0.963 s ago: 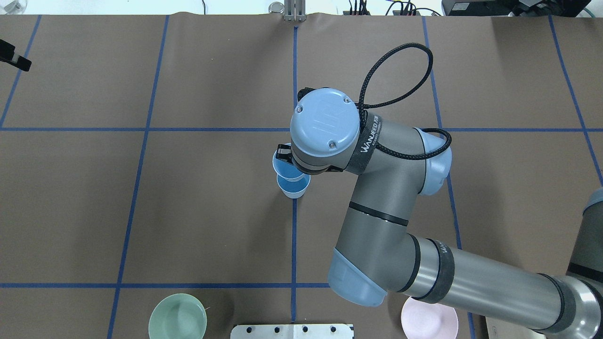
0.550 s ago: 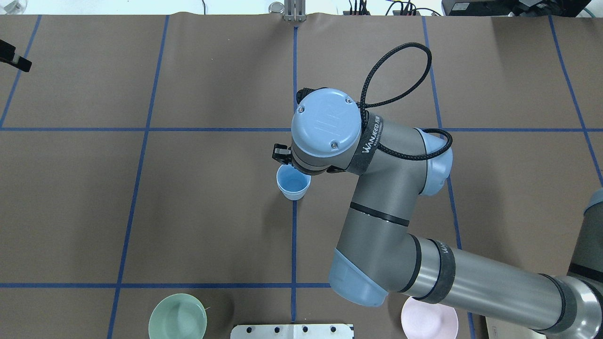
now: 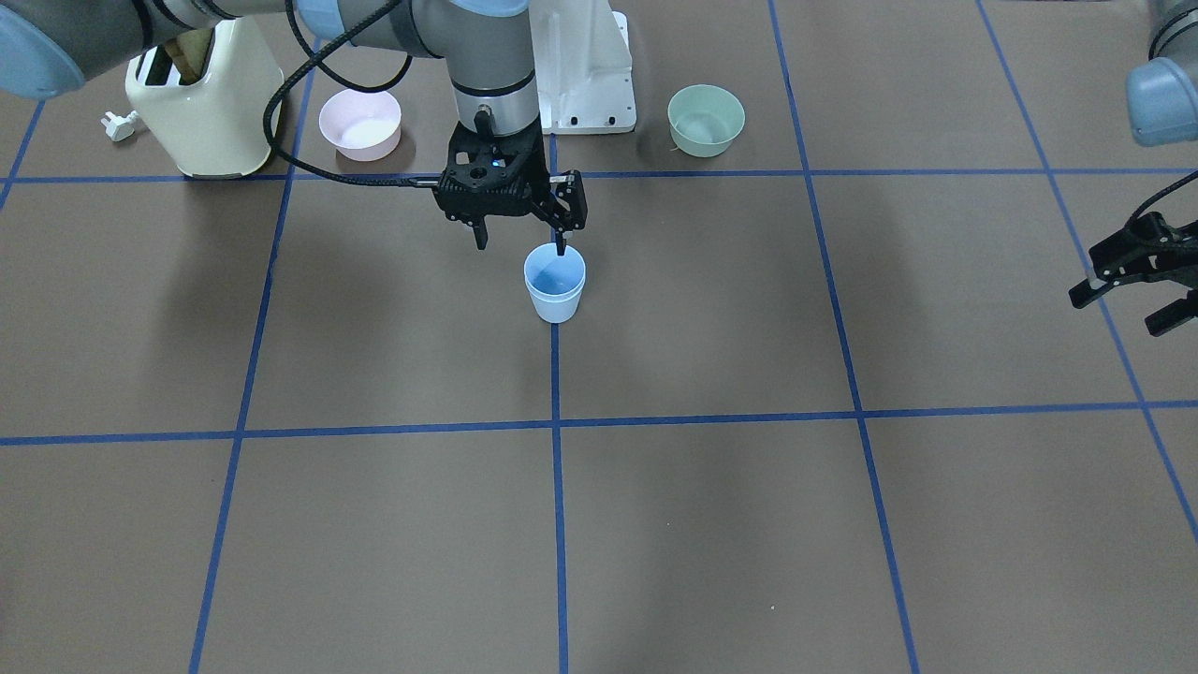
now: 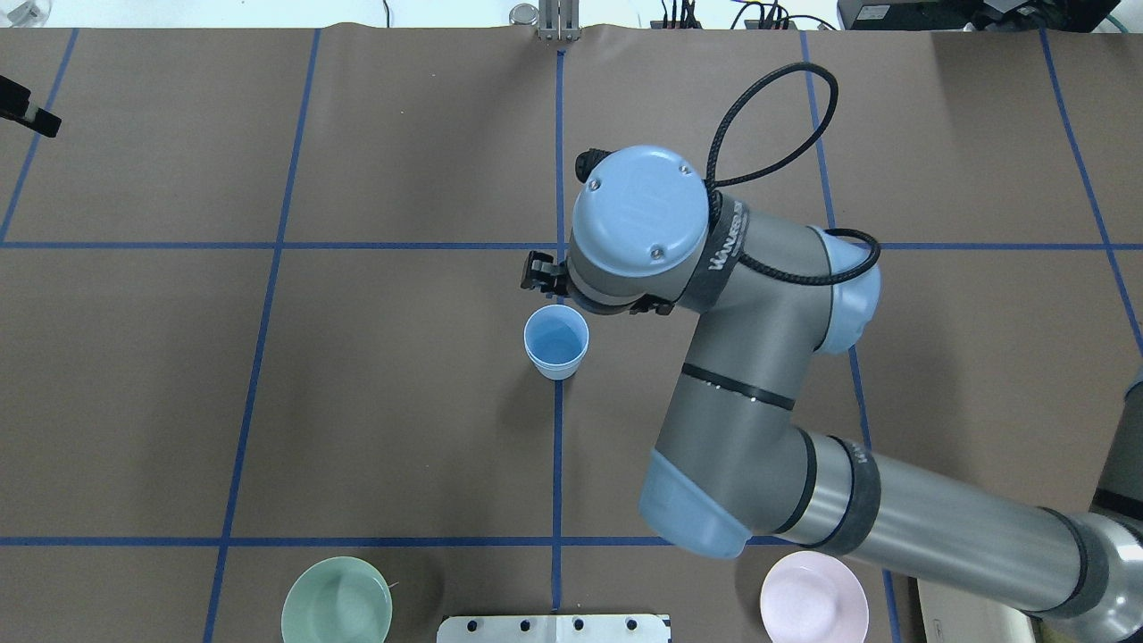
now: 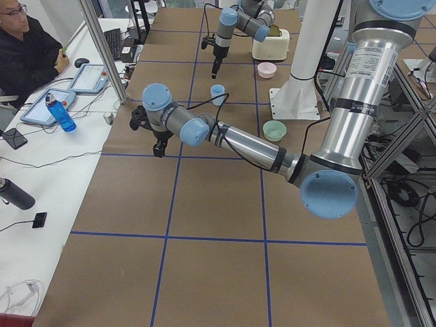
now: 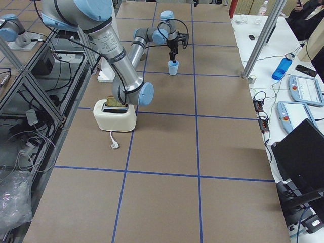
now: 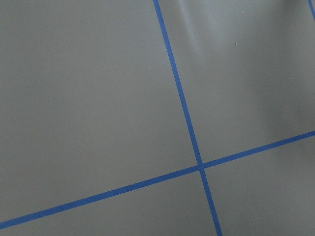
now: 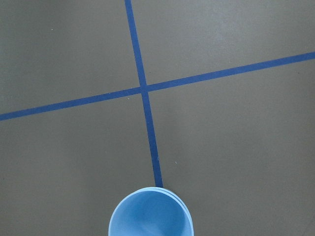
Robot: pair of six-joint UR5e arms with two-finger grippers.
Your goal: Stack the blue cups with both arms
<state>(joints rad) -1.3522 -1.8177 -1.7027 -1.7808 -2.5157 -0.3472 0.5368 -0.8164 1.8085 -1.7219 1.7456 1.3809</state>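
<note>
The blue cups (image 4: 555,344) stand nested mid-frame on the bench (image 4: 357,402): stacking looks done. The right end effector (image 3: 520,245) hangs just above them, spread and empty. The left end effector (image 3: 1114,316), at the frame's right edge, is spread too.

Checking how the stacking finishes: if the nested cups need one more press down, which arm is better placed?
Right, probably. The right gripper hangs open just above the cups, so only a short move is needed, while the left gripper is far off toward the end of the table.
</note>
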